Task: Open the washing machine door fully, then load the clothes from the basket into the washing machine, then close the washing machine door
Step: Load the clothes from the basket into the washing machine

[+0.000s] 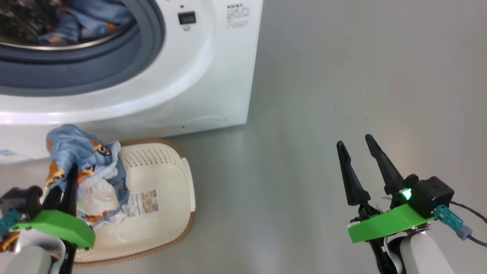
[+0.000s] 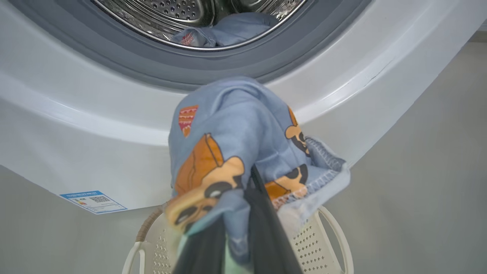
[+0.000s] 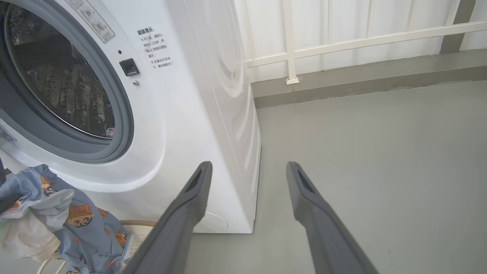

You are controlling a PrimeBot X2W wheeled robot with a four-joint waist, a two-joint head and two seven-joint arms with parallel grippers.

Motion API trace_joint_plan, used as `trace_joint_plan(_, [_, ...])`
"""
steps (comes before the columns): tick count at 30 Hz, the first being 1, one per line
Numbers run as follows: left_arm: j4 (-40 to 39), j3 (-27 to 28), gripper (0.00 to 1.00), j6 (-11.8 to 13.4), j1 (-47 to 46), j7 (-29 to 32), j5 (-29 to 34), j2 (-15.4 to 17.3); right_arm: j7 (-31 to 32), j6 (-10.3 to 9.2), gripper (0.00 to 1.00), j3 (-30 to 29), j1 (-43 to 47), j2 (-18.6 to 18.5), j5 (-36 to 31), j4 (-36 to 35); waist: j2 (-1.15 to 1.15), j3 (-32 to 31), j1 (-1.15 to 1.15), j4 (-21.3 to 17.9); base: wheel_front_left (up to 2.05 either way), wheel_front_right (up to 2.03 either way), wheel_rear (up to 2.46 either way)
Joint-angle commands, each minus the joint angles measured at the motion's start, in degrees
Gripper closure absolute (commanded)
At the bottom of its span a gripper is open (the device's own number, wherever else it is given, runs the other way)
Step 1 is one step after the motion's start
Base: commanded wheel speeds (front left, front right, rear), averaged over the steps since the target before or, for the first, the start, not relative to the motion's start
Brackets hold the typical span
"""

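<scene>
Above basket [image 1: 159, 161], clothes [image 1: 72, 146] pinched between left jaws

Your way into the drum [image 2: 182, 11] is open: only the grey gasket [image 1: 114, 72] rings the mouth, and clothes [image 2: 228, 30] inside lie low at its bottom. The basket [image 1: 167, 160] sits just before the washing machine [image 1: 213, 76] front, under that mouth (its brown rim nearly at the panel). Right of the machine, bare floor [image 1: 342, 76] surrounds your right gripper [image 1: 354, 141], fingers spread.

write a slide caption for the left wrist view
Left pincer holds a blue cartoon-print garment above the basket, in front of the open washing machine, other clothes already in its drum.
</scene>
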Motion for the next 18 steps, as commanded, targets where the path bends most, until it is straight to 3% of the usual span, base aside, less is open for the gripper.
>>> trace_joint_plan(1, [-2.1, 3.3, 1.0, 0.7, 1.2, -0.7, 1.1, 1.8, -0.3, 0.35, 0.0, 1.2, 1.0, 0.1, -0.4, -1.0, 0.0, -3.9, 0.0, 1.3, 0.0, 0.0, 0.0])
trace_joint_plan(18, [-22.0, 17.3, 1.0, 2.3, 17.6, -0.7, 11.5, -6.0, -0.3, 0.35, 0.0, 0.4, 5.4, 0.1, -2.1, 0.0, 0.0, -14.2, 0.0, 1.6, 0.0, 0.0, 0.0])
